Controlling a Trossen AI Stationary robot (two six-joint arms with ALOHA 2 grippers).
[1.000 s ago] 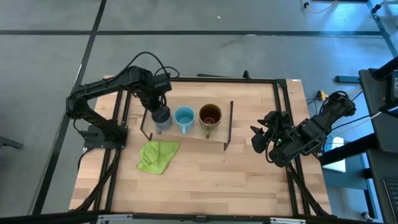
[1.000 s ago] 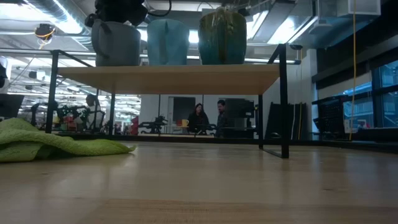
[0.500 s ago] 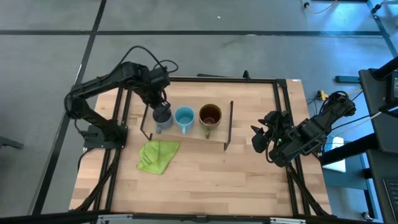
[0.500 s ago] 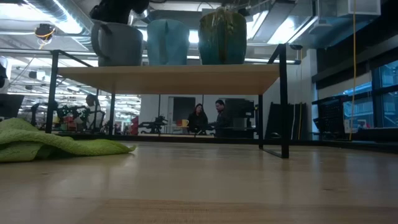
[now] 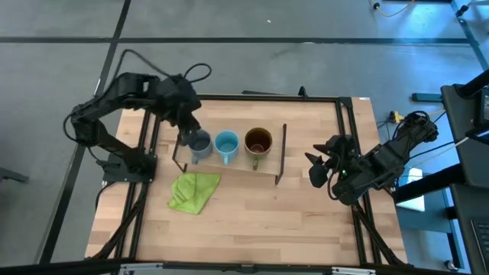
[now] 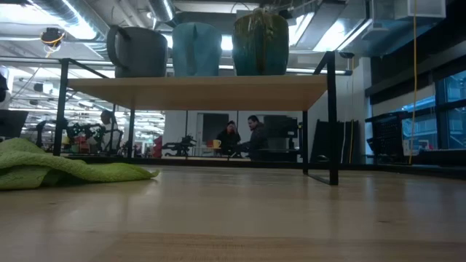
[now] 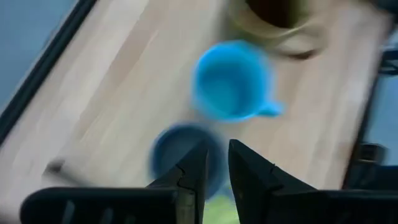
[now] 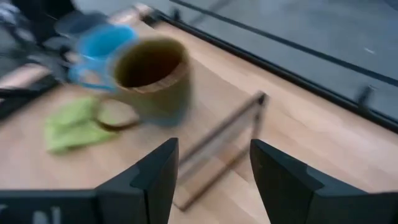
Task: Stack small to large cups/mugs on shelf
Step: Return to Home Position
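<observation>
Grey-blue mug (image 5: pixel 199 143), light-blue mug (image 5: pixel 226 143), olive-brown mug (image 5: pixel 258 142) ranked by size on light-wood shelf (image 5: pixel 273 153); left hand (image 5: pixel 186 127) barely parted, empty, upper left; right hand (image 5: pixel 313 169) half open, empty, right.

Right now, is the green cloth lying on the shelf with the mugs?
No, the green cloth lies on the tabletop beside the shelf, not on it.

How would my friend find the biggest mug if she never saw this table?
Look for the low wooden shelf standing on the table, with three mugs in a row on top. The biggest is the olive-brown mug at one end, with the light-blue mug beside it and the grey-blue mug at the other end. It is the only one that is not blue, and it is dark inside.
</observation>
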